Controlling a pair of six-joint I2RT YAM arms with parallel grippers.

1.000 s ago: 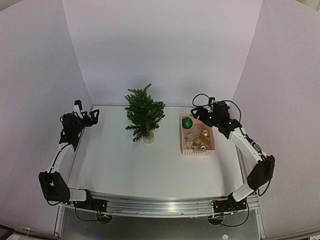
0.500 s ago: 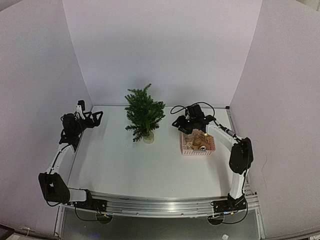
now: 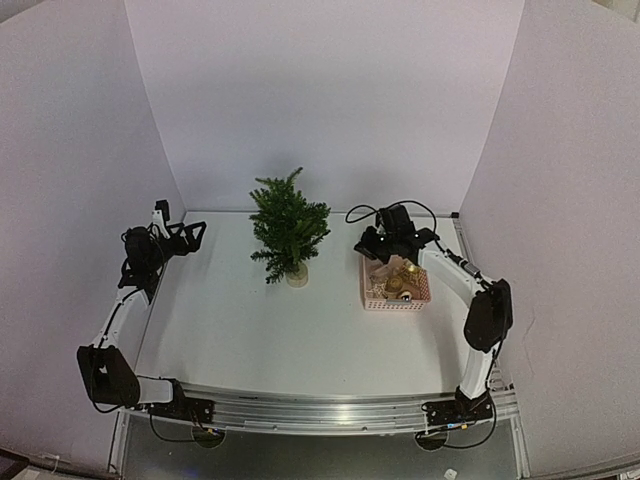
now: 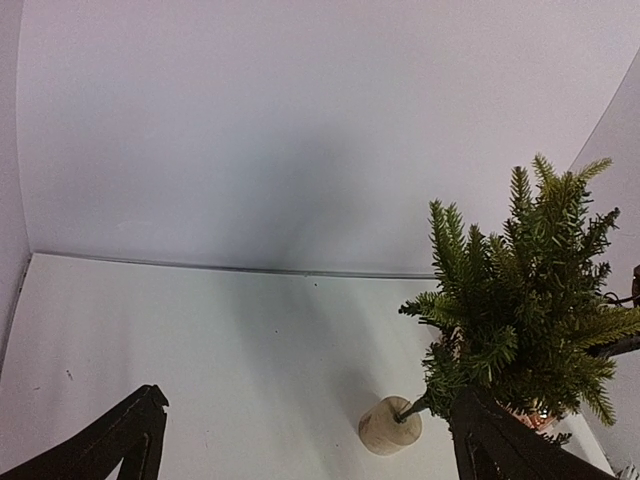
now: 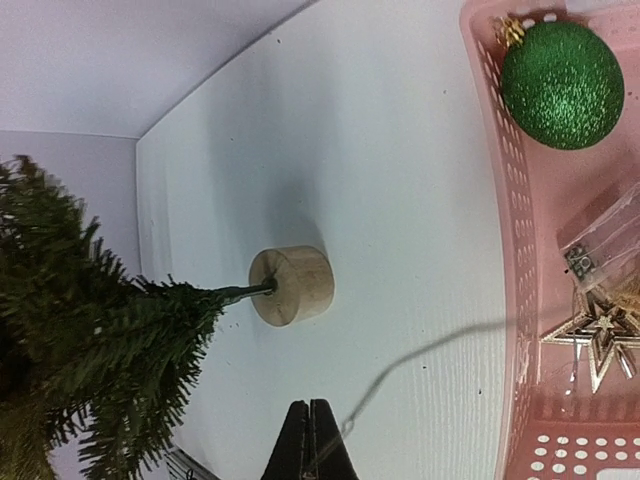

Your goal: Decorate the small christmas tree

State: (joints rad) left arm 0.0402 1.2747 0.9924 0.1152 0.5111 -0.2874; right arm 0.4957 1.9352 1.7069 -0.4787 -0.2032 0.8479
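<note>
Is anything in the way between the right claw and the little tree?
No. Only bare table lies between the right gripper and the small christmas tree; the pink basket sits on the other side.

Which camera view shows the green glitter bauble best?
Right wrist: the green glitter bauble lies large and unblocked in the pink basket. From the top view the right arm hides it; the left wrist view misses it.
</note>
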